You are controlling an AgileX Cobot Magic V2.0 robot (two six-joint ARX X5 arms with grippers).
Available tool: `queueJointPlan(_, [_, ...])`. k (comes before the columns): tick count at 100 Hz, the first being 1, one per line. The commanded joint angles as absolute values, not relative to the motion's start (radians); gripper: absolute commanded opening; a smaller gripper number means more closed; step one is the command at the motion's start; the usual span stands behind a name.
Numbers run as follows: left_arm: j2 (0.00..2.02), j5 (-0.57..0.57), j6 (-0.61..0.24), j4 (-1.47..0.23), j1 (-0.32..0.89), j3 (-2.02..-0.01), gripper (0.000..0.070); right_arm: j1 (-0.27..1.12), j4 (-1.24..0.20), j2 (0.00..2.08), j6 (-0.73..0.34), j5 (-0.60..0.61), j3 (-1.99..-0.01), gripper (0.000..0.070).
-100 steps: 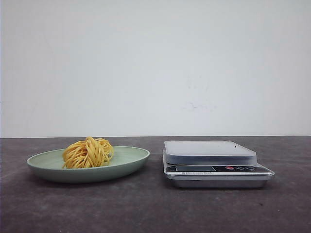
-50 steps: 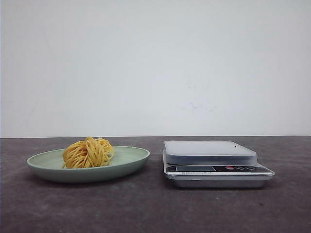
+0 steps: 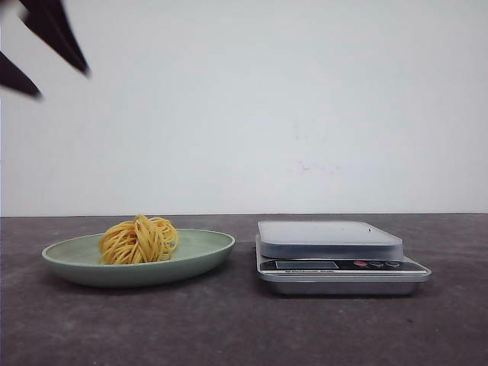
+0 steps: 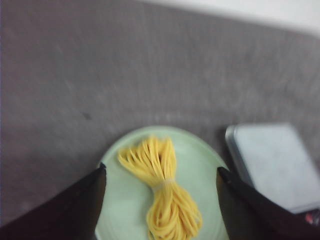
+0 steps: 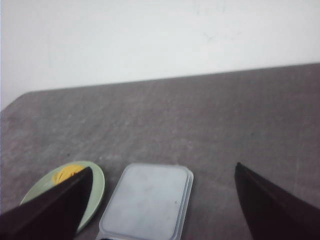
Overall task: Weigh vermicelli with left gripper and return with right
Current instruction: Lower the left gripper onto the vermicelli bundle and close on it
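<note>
No step is complete: the vermicelli [image 3: 138, 239] lies on the green plate [image 3: 210, 252], and the scale [image 3: 335, 255] beside it is bare. The left gripper [image 3: 40, 53], fingers spread, is high above the plate. The right gripper [image 5: 162, 207] also appears spread and holds nothing, though only its fingertips show.

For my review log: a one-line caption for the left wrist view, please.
Open left gripper above the vermicelli on its pale green plate, kitchen scale alongside.

Yellow vermicelli [image 3: 139, 239] nest on plate [image 3: 206, 255]
</note>
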State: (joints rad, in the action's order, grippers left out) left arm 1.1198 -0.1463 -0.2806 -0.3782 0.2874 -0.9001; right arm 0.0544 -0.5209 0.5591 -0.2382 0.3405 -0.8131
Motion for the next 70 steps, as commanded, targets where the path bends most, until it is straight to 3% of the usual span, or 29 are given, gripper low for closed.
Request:
queueJointPlan(1, [1.219, -0.150, -0.282, -0.376, 0.310, -0.939, 0.0429, 0.065, -0.527, 0.569, -0.226, 0.344, -0.833, 0.0576])
queueJointPlan(23, [1.494, -0.112, -0.281, -0.387, 0.373, -1.050, 0.0429, 0.095, -0.568, 0.580, -0.223, 0.343, -0.833, 0.0576])
queueJointPlan(38, [1.629, -0.104, -0.293, -0.495, 0.397, -1.161, 0.0429, 0.103, -0.575, 0.580, -0.222, 0.343, -0.833, 0.0576])
queueJointPlan(70, [1.736, -0.089, -0.324, -0.574, 0.455, -1.245, 0.0429, 0.103, -0.585, 0.580, -0.216, 0.344, -0.833, 0.0576])
